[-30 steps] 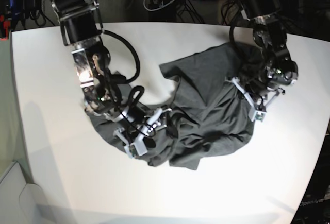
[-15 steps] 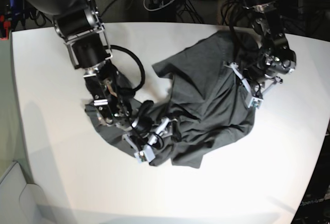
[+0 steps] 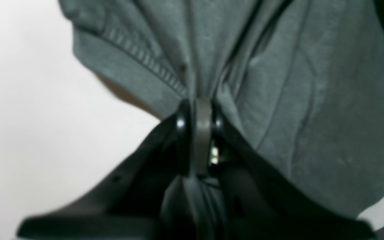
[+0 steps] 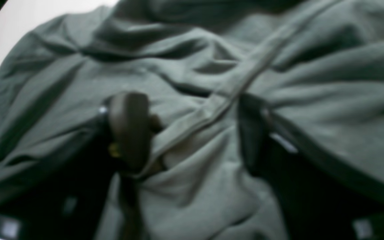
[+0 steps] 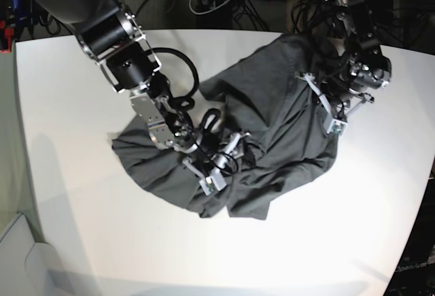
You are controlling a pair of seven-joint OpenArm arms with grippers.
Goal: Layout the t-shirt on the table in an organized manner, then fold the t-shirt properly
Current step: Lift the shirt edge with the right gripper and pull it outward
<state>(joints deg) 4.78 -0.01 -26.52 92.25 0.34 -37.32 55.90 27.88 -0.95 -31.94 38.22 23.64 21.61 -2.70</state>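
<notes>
Two end effectors on shirt (image 5: 272, 133), bunched mid-surface (image 5: 68, 92). Left end effector (image 3: 198, 110) clenched on a fold; right end effector (image 4: 192, 130) spread over a seam. Layout step; next needs right grip, then spreading.

Base cam high, looks down; wrist cams close on t-shirt (image 5: 285, 112).
</notes>
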